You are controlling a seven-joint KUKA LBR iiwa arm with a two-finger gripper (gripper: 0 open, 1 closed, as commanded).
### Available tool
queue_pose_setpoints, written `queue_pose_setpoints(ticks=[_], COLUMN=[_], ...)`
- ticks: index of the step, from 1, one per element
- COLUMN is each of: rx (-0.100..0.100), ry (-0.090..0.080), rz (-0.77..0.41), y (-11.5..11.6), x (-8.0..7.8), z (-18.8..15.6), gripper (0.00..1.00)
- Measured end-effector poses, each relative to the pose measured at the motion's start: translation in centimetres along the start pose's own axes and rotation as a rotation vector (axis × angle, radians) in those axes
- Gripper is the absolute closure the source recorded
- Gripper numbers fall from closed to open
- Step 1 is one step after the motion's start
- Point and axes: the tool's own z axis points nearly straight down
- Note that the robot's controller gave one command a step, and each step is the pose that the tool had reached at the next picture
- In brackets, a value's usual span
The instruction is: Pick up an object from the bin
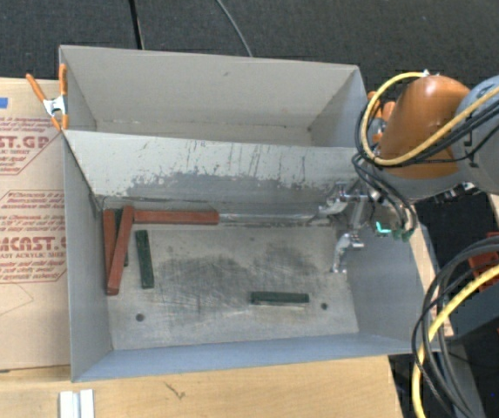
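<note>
Grey metal bin (232, 151): the arm enters from the right, its orange wrist cover (423, 129) above the bin's right wall and looped with yellow and black cables. The tool (340, 229) hangs low at the right end of the bin floor, close to the back wall. Its two metal fingers (343, 249) stand apart with nothing between them.

Contents, six pieces, some overlapping:
- A short dark green flat bar (279, 299) lies nearest the tool, toward the front and clear of it.
- A long reddish-brown bar (175, 218) runs along the foot of the back wall.
- Two more reddish-brown bars lie by the left wall, meeting the first at the corner.
- A second dark green bar (144, 259) lies just beside them, and a third partly under them.
</note>
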Motion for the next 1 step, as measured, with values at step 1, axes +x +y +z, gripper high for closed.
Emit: queue_pose_setpoints(ticks=[1], rx=[0.001], ry=[-0.007], rz=[-0.001], y=[0.02], x=[-0.21], z=[-0.42], gripper=[0.0])
